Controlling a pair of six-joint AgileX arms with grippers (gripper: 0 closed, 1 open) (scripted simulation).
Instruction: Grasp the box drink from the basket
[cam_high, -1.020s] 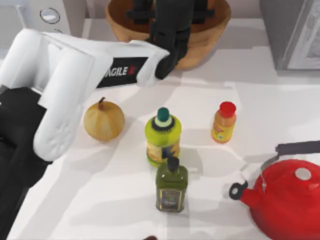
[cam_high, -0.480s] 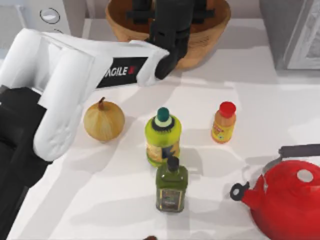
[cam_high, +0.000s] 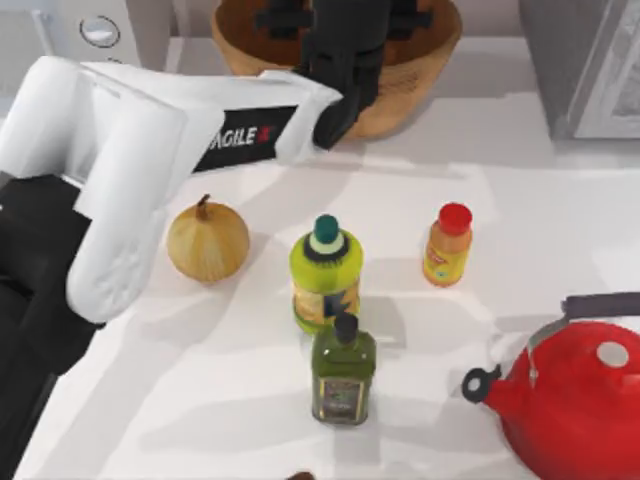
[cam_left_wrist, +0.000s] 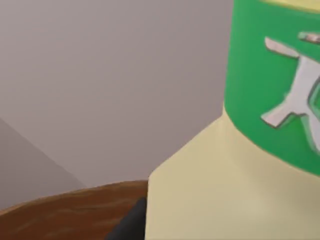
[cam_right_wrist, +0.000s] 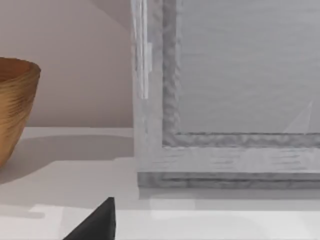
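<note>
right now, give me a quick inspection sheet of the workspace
surface: white table, lit, with shadows.
job's things: basket at the far edge; box drink, cream-yellow with a green band, close in the left wrist view above the basket rim.
clutter: onion, yellow-green bottle, dark olive bottle, orange red-capped bottle, red kettle.
grippers: left tool over the basket, fingers hidden; right tool's tip low over the table.
cables: nothing seen.
surroundings: grey appliance far right, white unit far left.
</note>
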